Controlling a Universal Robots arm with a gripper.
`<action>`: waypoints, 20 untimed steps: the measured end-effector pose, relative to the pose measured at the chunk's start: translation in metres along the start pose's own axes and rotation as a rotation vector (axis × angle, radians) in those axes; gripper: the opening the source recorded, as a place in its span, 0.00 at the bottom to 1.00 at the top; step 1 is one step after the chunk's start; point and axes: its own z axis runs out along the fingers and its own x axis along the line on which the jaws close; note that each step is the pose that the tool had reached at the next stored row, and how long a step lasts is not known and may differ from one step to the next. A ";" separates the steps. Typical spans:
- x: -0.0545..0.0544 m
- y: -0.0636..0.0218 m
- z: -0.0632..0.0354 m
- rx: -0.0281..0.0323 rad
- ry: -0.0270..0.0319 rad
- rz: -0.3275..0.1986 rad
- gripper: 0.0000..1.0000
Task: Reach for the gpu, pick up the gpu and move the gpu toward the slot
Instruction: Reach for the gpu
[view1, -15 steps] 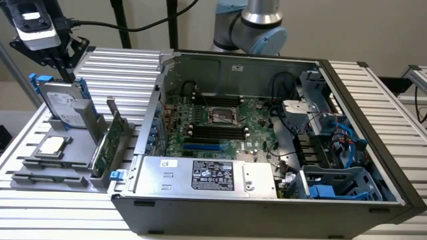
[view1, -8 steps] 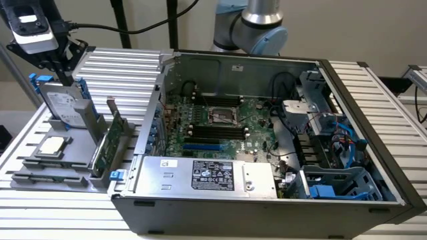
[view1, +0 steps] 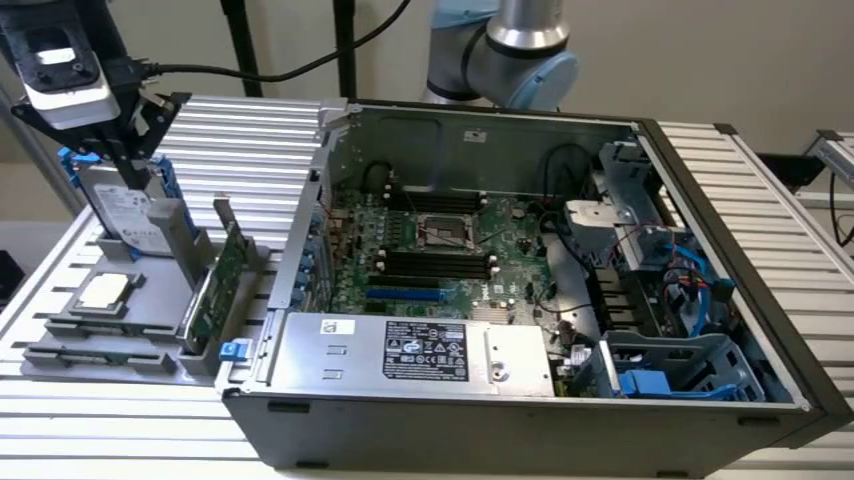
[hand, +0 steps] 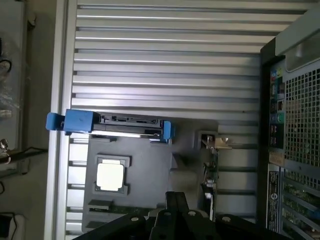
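The slatted table (view1: 254, 130) carries the open computer case (view1: 534, 430) on the exterior view's right and a grey holder (view1: 80, 355) on its left. In the holder, the hard drive (view1: 123, 215) stands at the far end. The gpu (view1: 220, 280) stands on edge along the holder's right side, beside the case, untouched. My pincer (view1: 138, 178) hangs over the hard drive, fingers pressed together on nothing. The silver chip (view1: 107, 292) lies flat, left of the gpu.
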 end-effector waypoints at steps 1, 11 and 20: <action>-0.003 -0.0025 0.0002 0.0000 0.0001 0.000 0.11; -0.032 -0.0198 0.0044 0.0029 -0.0002 0.000 0.11; -0.041 -0.0293 0.0104 0.0074 -0.0030 0.001 0.11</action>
